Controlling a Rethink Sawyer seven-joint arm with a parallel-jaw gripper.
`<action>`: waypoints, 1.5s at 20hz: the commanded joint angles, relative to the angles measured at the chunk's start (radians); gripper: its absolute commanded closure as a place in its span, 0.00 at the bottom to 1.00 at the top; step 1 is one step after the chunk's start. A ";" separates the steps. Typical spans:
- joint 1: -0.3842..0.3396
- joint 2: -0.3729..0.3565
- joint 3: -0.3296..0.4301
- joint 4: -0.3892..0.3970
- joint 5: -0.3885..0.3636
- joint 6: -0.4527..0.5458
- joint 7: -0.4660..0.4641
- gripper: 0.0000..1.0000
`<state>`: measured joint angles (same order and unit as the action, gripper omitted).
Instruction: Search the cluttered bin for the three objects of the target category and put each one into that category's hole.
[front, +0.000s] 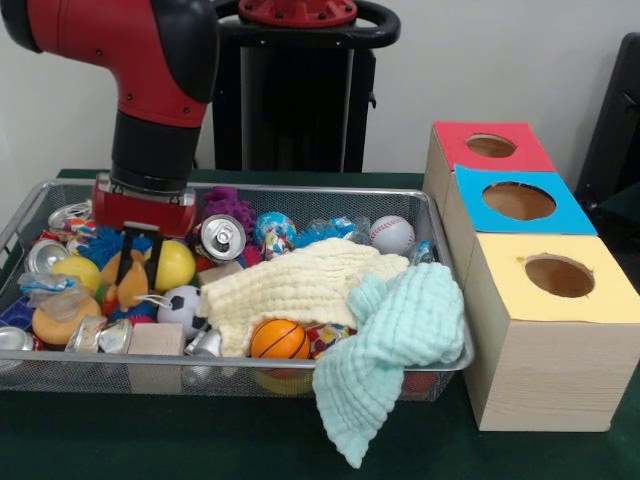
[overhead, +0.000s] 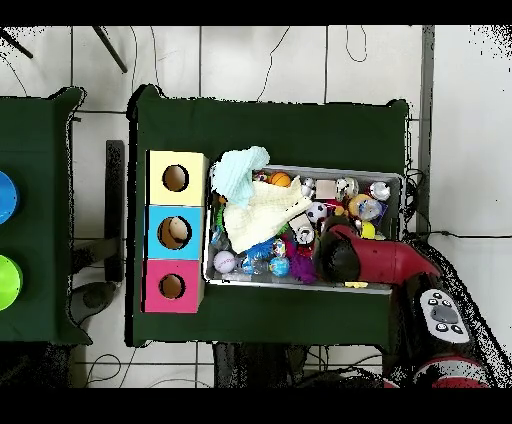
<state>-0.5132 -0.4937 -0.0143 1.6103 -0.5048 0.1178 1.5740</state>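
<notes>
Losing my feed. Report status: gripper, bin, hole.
Gripper down in bin, left end in front view, fingers astride orange-tan toy; grip unconfirmed. Red hole empty. Cream cloth and mint cloth cover bin's middle and right.

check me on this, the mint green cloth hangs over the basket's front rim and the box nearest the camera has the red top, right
Not quite. The mint green cloth does hang over the basket front rim, but the nearest box has the yellow top; the red-topped one stands farthest back. The front view shows it.
</notes>
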 joint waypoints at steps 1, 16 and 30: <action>0.023 -0.062 0.052 0.108 0.074 0.127 0.147 1.00; 0.119 -0.192 0.026 0.227 0.221 0.188 0.213 1.00; 0.232 -0.270 -0.020 0.322 0.392 0.239 0.253 1.00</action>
<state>-0.3153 -0.7287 -0.0268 1.8384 -0.2065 0.2293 1.5740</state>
